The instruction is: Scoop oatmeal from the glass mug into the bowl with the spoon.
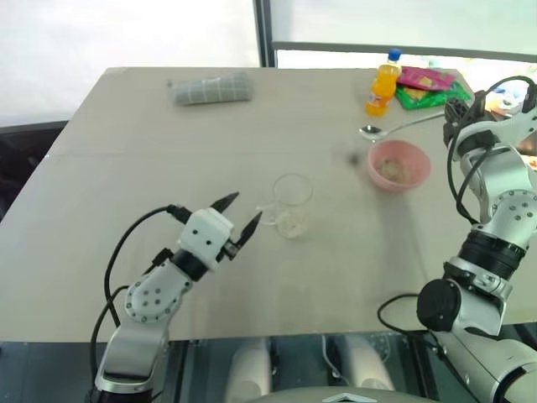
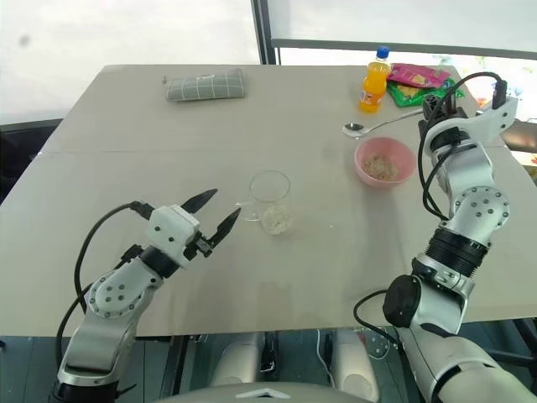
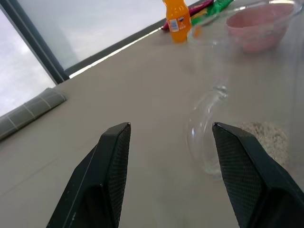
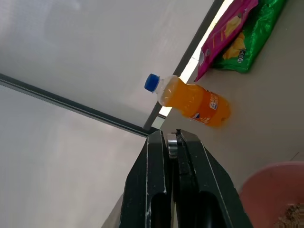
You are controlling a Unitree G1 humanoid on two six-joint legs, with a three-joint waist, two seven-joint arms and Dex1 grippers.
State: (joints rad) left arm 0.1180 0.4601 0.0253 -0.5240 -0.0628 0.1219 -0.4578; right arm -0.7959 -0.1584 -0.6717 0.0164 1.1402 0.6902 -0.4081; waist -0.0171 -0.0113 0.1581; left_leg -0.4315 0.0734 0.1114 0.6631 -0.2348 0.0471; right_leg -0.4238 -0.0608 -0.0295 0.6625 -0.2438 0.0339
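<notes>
From the head camera, the left pincer hangs above the counter with its two black fingers spread and nothing between them, tips aimed at the glass mug just beside it. The mug stands upright mid-counter with a low layer of oatmeal in its bottom. Further right sits the pink bowl, also holding some flakes. The right pincer is raised beside the bowl, clamped on the handle end of the spoon, whose head points towards the orange bottle. Snack packets lie behind it, and a folded grey cloth lies at the far left.

The left wrist camera shows the parted fingers framing the mug's handle without touching it.

The right wrist camera shows its fingers pressed together on a sliver of metal.
</notes>
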